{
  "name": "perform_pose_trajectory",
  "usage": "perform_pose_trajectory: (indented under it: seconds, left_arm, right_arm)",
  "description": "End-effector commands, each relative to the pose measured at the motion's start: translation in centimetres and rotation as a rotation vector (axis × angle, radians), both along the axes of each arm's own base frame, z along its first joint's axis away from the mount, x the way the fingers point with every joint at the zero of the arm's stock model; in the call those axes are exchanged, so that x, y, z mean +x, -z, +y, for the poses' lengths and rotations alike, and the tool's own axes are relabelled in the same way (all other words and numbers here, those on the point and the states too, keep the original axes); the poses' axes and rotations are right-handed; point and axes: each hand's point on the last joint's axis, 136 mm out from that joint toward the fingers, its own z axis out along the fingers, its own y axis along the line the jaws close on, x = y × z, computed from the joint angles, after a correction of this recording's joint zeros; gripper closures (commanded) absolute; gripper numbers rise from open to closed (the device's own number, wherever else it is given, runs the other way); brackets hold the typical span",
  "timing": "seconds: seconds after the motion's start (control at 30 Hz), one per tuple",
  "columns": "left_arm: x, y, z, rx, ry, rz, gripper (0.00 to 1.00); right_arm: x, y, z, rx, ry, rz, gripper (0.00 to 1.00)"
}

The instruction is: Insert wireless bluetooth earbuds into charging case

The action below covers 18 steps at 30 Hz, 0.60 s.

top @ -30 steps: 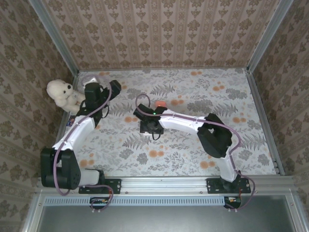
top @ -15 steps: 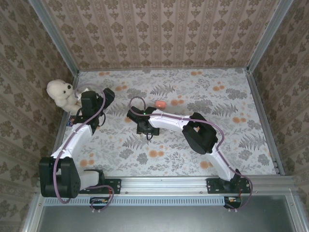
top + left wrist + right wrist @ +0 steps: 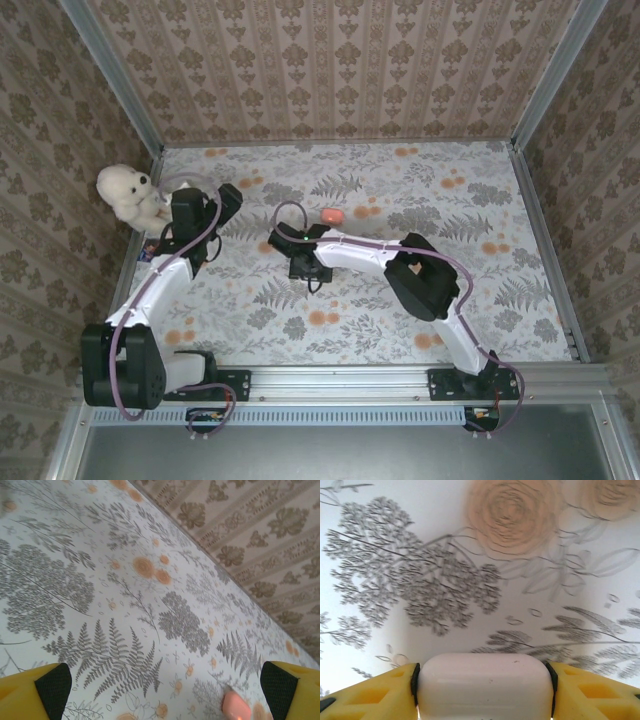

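Note:
A white charging case (image 3: 484,687), small and rounded, sits between the yellow fingers of my right gripper (image 3: 482,682), whose black pads (image 3: 414,684) press on both of its ends just above the floral table. From above, that gripper (image 3: 308,270) is at mid-table. An orange-red case (image 3: 333,215) lies on the cloth just behind it, and also shows low right (image 3: 235,706) in the left wrist view. My left gripper (image 3: 165,685) hangs open over bare cloth, at the table's left (image 3: 222,205). The earbuds are out of view.
A white teddy bear (image 3: 125,193) sits at the table's left edge, close to the left arm. Patterned walls (image 3: 340,70) with metal rails close in the back and both sides. The right half of the cloth (image 3: 480,250) holds nothing but the right arm.
The right wrist has stayed at mid-table and its jaws have narrowed onto the white case. The left gripper has pulled back a little from the far left corner.

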Motion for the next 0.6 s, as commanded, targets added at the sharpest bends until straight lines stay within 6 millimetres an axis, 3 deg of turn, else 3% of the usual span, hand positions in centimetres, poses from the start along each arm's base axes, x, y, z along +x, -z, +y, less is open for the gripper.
perform_pose_trajectory:
  seconds: [0.0, 0.33, 0.57]
  left_arm:
    - [0.1, -0.8, -2.6, 0.048, 0.123, -0.026, 0.0]
    - [-1.8, 0.6, -11.8, 0.003, 0.474, -0.188, 0.03]
    - [-3.7, 0.9, -17.7, -0.131, 0.701, -0.325, 0.09]
  right_arm:
    - [1.4, -3.6, -1.0, 0.109, 0.084, -0.063, 0.47]
    - [5.5, -9.7, -7.0, 0.294, 0.291, -0.183, 0.47]
    - [8.2, -12.1, -10.0, 0.454, 0.435, -0.221, 0.48]
